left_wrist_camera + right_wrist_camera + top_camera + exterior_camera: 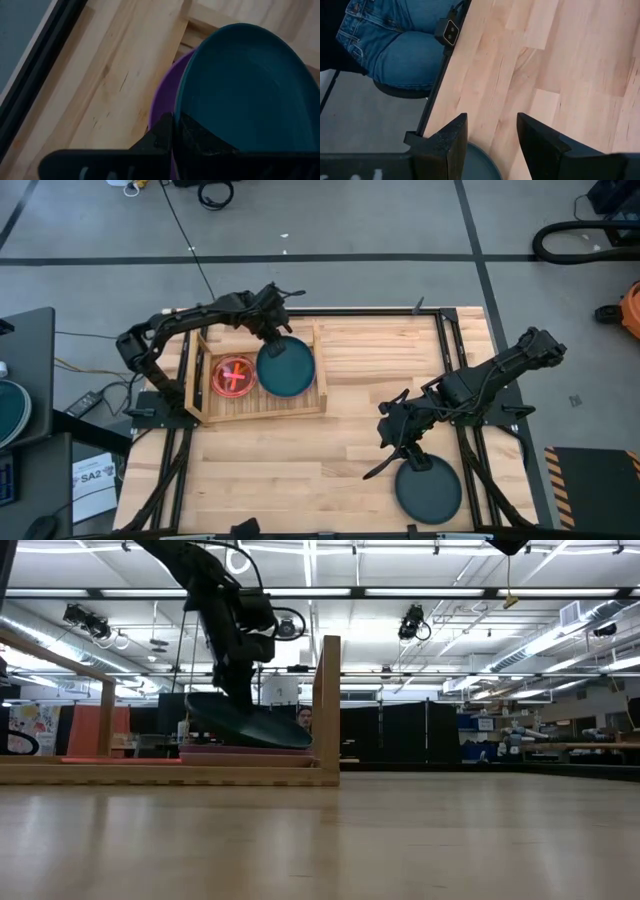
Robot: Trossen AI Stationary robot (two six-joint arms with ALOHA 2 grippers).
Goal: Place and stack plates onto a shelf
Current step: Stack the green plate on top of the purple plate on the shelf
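Tabletop (300,470) status: my left gripper (272,338) clamps a teal plate (287,368) over the shelf (262,404); my right gripper (398,442), part open, holds still high over another plate (428,490).

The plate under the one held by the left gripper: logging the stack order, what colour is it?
Purple; the round purple plate shows best in the left wrist view, under the dark teal plate.

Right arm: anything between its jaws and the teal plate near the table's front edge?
Nothing visible. The right gripper hangs part open well above the dark teal plate, with only bare tabletop around it.
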